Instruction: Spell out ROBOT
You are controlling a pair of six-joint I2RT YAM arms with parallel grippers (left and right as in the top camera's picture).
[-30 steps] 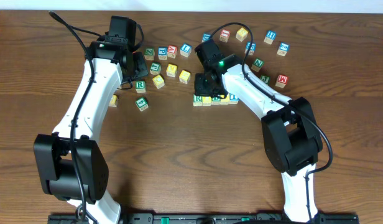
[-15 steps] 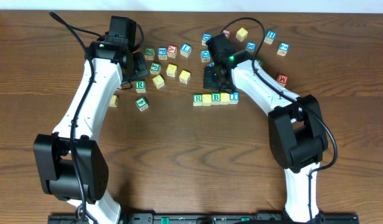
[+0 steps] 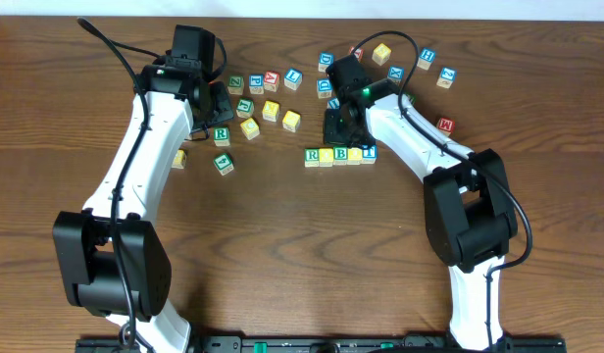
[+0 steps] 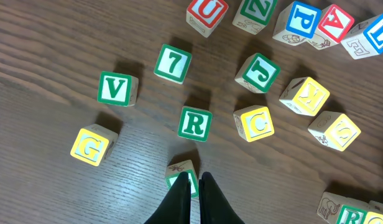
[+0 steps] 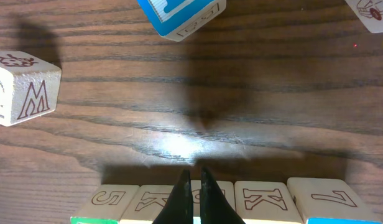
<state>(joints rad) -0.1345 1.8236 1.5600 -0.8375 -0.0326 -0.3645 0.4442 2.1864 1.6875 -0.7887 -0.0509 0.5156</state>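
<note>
On a dark wooden table (image 3: 282, 255), a row of five cubes (image 3: 340, 154) sits side by side and touching, set close so that it reads as one word. From one end it runs green R cube (image 3: 312, 155), a yellow-topped cube (image 3: 327, 155), green B cube (image 3: 340, 154), a second yellow-topped cube (image 3: 354, 153), and blue T cube (image 3: 368, 152). The yellow letters are too small to read, but the word looks finished.

The right gripper (image 5: 194, 177) hangs just behind the middle of the row, on its far side. Its fingers are pressed together with nothing between them, a pose suited to nudging cubes straight, not lifting them.

The left gripper (image 4: 196, 180) is well off beyond the R end of the row, among loose spare cubes (image 4: 253, 123). Its fingers are also together and empty, over a green-topped cube (image 4: 181, 176). Staying there likely keeps it from disturbing the row.
</note>
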